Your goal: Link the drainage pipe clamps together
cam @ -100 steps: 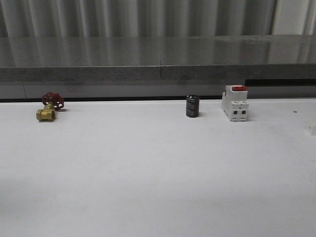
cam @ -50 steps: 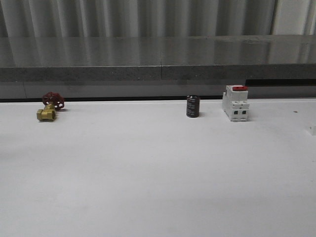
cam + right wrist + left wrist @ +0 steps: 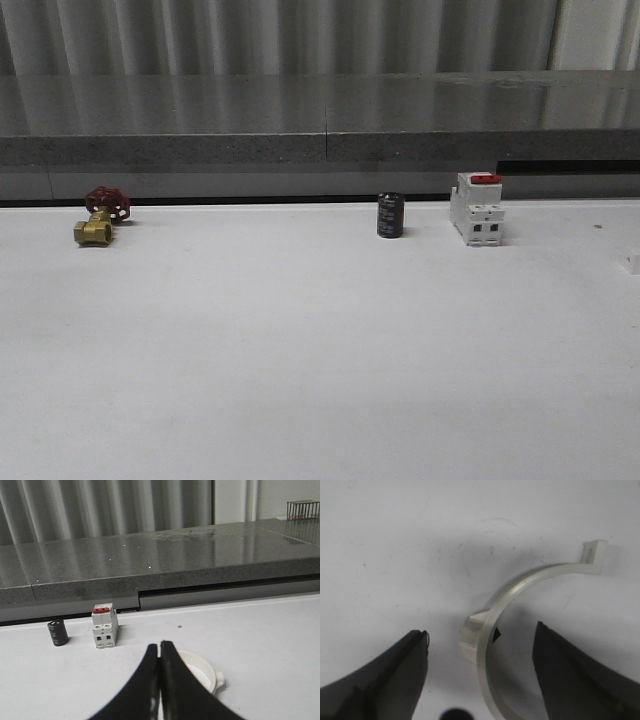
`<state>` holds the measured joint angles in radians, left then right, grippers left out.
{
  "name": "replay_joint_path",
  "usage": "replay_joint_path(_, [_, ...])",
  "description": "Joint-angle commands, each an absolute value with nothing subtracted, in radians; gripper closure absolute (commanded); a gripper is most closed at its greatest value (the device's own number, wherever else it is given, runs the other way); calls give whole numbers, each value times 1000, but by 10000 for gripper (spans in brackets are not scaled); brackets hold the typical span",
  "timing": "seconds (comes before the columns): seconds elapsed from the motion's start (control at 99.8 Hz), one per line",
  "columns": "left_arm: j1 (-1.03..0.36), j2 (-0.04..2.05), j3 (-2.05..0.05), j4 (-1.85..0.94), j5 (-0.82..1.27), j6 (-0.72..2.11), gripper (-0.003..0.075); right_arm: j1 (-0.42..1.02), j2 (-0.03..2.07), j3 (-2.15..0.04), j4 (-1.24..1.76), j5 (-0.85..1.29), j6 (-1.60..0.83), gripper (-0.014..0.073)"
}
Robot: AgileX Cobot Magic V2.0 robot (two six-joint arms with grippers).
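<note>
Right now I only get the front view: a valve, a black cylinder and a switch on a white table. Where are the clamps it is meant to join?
Observer: The left wrist view shows one white half-ring clamp lying on the table.
Operator: Is the arm holding it?
Observer: No. The left gripper has its jaws open, one on each side of the half-ring, and neither touches it.
Operator: And the other piece?
Observer: In the right wrist view, a second white clamp lies on the table just beyond the right gripper. Its jaws are shut with nothing between them.
</note>
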<state>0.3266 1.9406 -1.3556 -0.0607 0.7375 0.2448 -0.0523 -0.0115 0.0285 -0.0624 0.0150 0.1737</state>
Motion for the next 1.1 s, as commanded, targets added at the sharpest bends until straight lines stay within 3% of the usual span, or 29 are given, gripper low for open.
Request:
replay_joint_path(0.0, [329, 1909, -1385, -74, 687, 250, 270, -56, -30, 9, -71, -64, 171, 661])
replay_joint_path(0.501, [329, 1979, -1385, -74, 637, 277, 273, -56, -30, 9, -71, -64, 171, 661])
replay_joint_path(0.712, [329, 1980, -1385, -74, 637, 277, 370, -56, -30, 9, -71, -64, 171, 661])
replay_joint_path(0.952, [329, 1980, -1385, -77, 645, 277, 532, -56, -30, 9, -71, -64, 171, 661])
replay_joint_path(1.092, [329, 1980, -1385, -77, 647, 277, 566, -56, -30, 9, -71, -64, 171, 661])
